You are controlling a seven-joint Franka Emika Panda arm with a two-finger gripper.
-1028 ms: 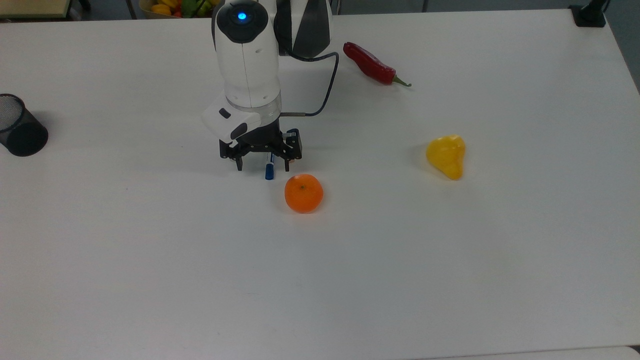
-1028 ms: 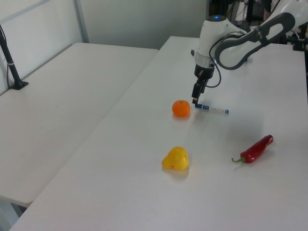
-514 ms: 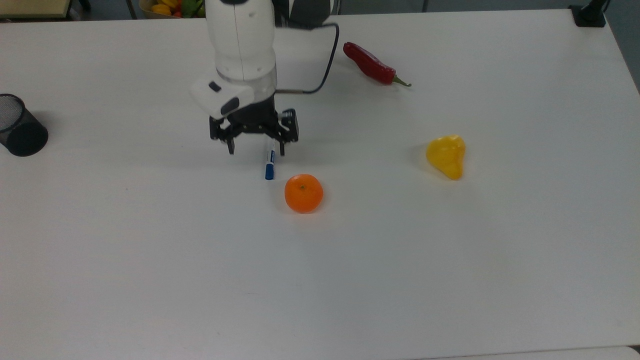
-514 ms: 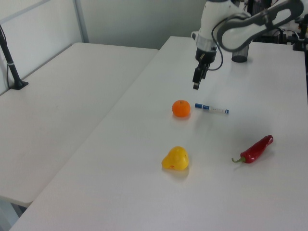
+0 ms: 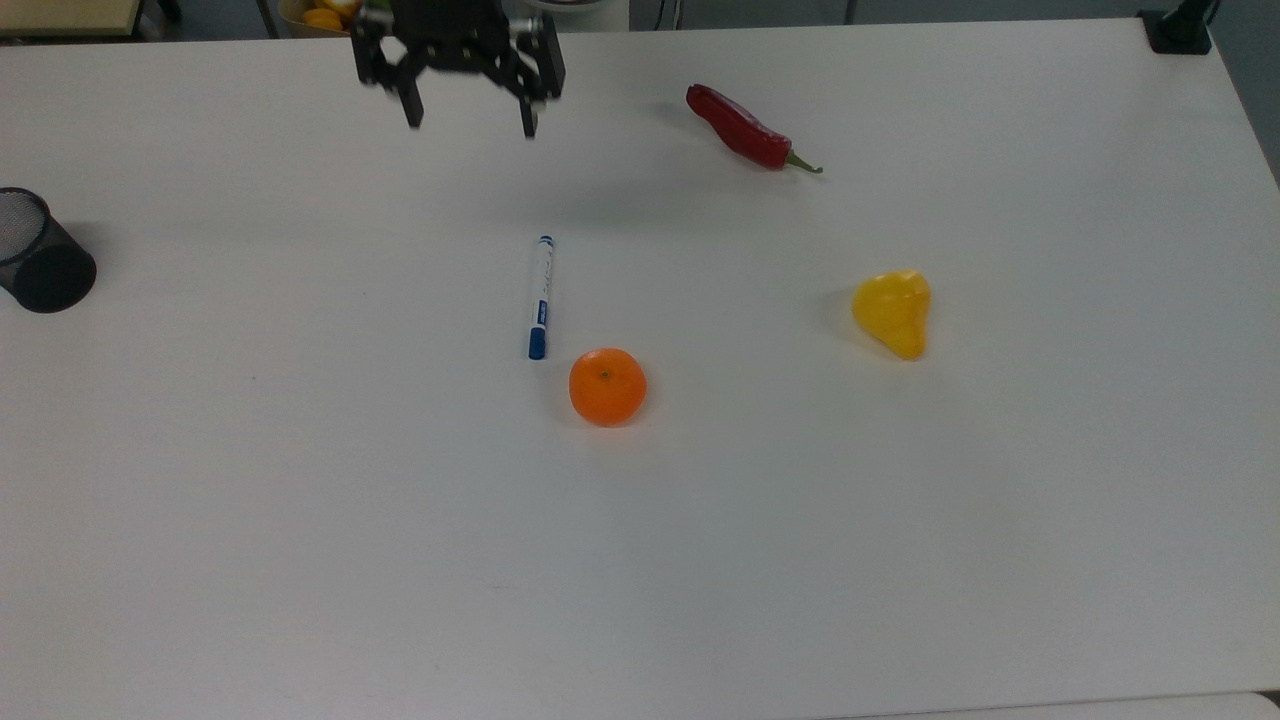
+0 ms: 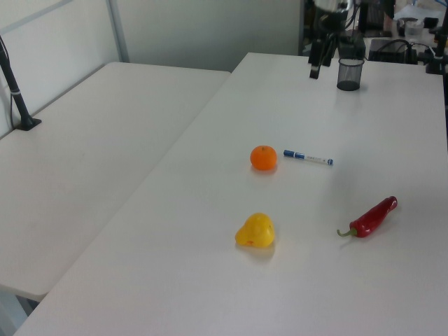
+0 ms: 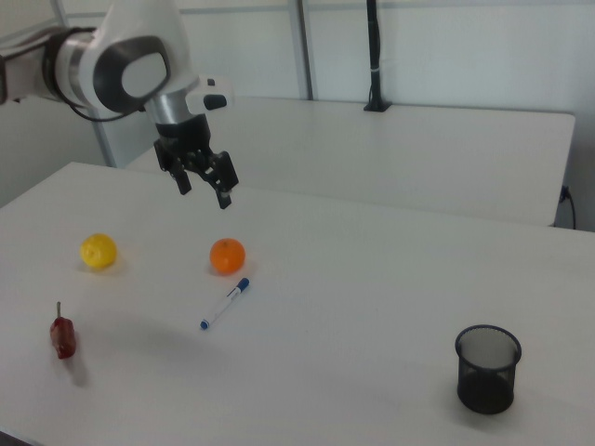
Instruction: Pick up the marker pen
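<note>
We see a wide white table (image 5: 300, 560), with a second white table (image 6: 84, 140) beside it on the left view's left. The white robot arm (image 7: 121, 65) reaches in from the right view's left, high above the tabletop. Its gripper (image 5: 467, 112) hangs in the air near the top edge of the top view, its two black fingers (image 5: 412, 108) spread apart and holding nothing; we find the same gripper (image 7: 204, 189) in the right view, raised well clear of the table, and in the left view the gripper (image 6: 316, 66) sits up near the far end. A black mesh cup (image 5: 40, 252) stands upright at the top view's left edge, well apart from everything else. A red chili pepper (image 5: 745, 128) lies toward the far side of the top view, right of the gripper. A yellow pear-shaped fruit (image 5: 893, 311) rests on the top view's right. An orange (image 5: 607, 386) sits near the middle of the table. The marker pen (image 5: 540, 297) lies flat on the table just beside the orange, apart from it, its blue cap end nearest the orange, and well below the gripper in the top view.
</note>
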